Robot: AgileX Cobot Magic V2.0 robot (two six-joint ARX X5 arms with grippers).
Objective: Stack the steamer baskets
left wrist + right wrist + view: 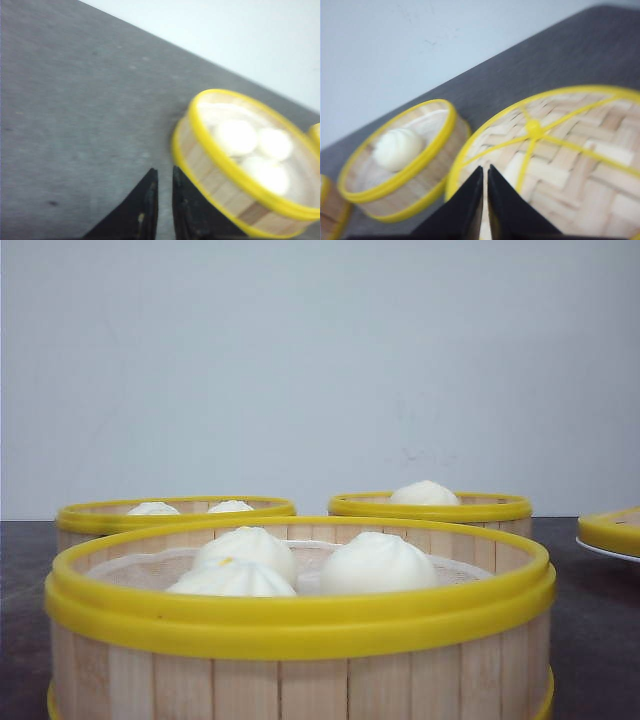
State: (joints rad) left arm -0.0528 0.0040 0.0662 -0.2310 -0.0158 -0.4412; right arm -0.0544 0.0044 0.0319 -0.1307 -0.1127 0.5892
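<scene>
Behind the nearest steamer basket [300, 640], two more steamer baskets [175, 512] stand on the dark grey table [590, 630] before a pale wall [320, 360]. Both left hand [164, 182] and right hand [485, 180] are narrow, empty. No writing shows.

Plain pale wall [320, 360] behind; dark grey tabletop [75, 100]; even light

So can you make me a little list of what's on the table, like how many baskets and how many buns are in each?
baskets with buns: three
near basket: three buns
back left basket: three buns showing
back right basket: one bun
lid: woven, yellow rim, lying on a white plate at the right
left gripper: shut, holds nothing
right gripper: shut, above the lid
table: dark grey
</scene>
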